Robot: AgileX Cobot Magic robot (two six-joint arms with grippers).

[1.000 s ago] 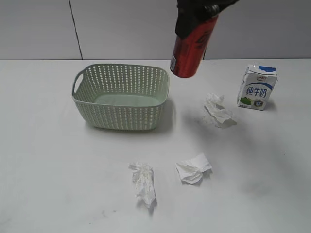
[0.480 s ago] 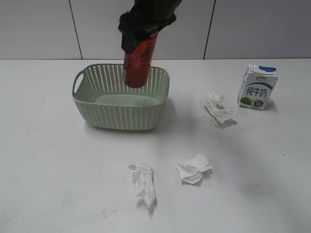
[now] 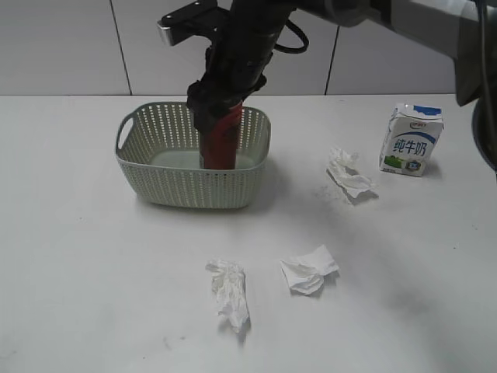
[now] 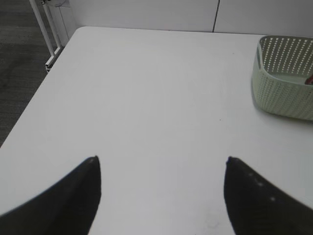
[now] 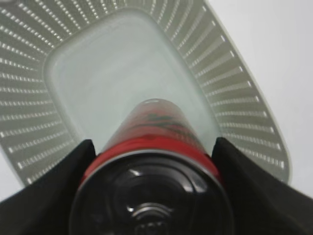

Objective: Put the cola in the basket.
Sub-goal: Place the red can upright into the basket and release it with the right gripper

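Cola [image 3: 220, 140] lowered inside basket [image 3: 190, 185], right gripper [image 3: 213, 109] clamped on it; release remains. Left gripper [image 4: 161, 171] spread apart, idle.

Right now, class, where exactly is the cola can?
In the exterior view, the cola stands inside the basket, right of its centre, gripped by the right gripper.

White matte tabletop [image 3: 93, 272], evenly lit, soft shadows only. Behind it, pale grey panelled wall [image 3: 62, 47] with thin dark vertical seams. Past the tabletop's left edge, dark grey floor [image 4: 19, 63] and a white metal frame leg [image 4: 49, 34].
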